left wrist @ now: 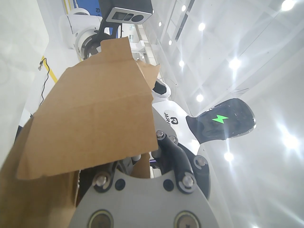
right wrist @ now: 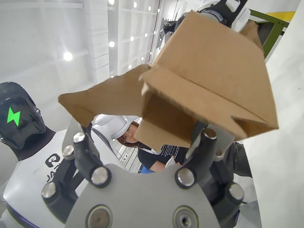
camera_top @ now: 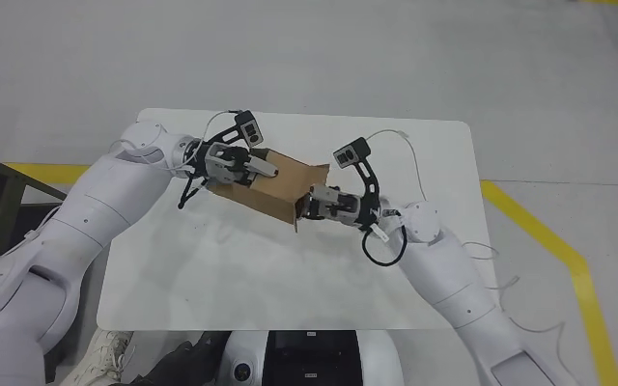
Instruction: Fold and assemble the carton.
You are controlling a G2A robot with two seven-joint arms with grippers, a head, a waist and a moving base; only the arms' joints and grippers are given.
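White rectangular table top [camera_top: 241, 280], pale grey floor [camera_top: 290, 48], yellow floor stripe [camera_top: 541, 227], round bright ceiling lamps [left wrist: 287, 4], dark green metal frame [right wrist: 273, 31]

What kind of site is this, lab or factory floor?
Likely an indoor robot test hall: white table on a grey floor with yellow marking tape, high ceiling with rows of spotlights.
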